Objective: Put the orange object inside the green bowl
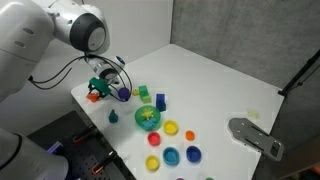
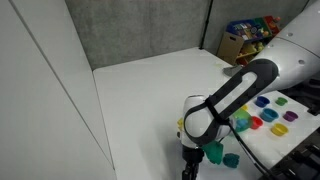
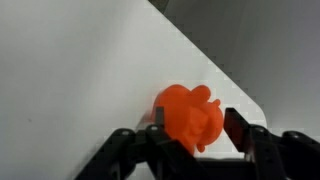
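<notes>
In the wrist view the end effector (image 3: 196,122) has its two fingers (image 3: 236,124) closing in on either side of the orange object (image 3: 188,112). The gap between the pads is still wide, so I judge it not yet clamped on the piece. The piece has not left the white surface (image 3: 80,70). It sits close to that surface's edge, at the corner nearest the arm in an exterior view (image 1: 93,96). From above it reads as a lumpy round blob, so its long axis seems to run up toward the camera, upright, with the narrower end on top. It is too small in the wider views to confirm this. To do this step well, keep the squeeze centred on the widest part and raise it straight up without tilting. Carry it high enough to pass the dark-green cone (image 1: 113,116) that stands between. Beyond that waits the green bowl (image 1: 141,122), already holding something yellow, so the release should be low and over its middle. Past it lie the coloured caps (image 1: 170,128).
</notes>
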Motion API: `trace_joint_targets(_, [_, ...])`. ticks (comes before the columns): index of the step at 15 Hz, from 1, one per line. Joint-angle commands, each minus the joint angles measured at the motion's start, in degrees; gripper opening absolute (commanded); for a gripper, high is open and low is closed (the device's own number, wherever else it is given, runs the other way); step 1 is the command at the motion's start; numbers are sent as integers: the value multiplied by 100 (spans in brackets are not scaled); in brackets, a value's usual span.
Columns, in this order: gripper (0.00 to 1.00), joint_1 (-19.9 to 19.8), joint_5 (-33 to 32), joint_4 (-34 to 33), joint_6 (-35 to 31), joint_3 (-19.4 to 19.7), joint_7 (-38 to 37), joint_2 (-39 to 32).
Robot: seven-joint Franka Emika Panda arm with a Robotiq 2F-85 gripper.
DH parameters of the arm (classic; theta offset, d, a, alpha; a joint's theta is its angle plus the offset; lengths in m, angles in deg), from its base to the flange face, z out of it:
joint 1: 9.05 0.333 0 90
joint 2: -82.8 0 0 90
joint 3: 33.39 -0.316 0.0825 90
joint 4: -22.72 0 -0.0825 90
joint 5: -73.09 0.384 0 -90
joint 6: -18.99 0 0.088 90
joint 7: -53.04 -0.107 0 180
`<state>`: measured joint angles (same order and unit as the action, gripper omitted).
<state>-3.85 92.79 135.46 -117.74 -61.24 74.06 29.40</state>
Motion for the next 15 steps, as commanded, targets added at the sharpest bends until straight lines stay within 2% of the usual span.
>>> trace_joint_targets(1, [33, -1, -40, -94, -22, 17, 27, 8])
trace_joint_targets(5, [2, -63, -26, -59, -129, 45, 1, 99])
trace_joint_targets(8, [6, -129, -8, -33, -153, 63, -1, 168])
trace_joint_targets(9, [3, -148, -11, -23, -190, 81, -6, 185])
trace_joint_targets(10, [5, -173, -5, -13, -222, 92, -9, 197])
trace_joint_targets(15, [5, -329, 19, 43, -336, 107, 0, 339])
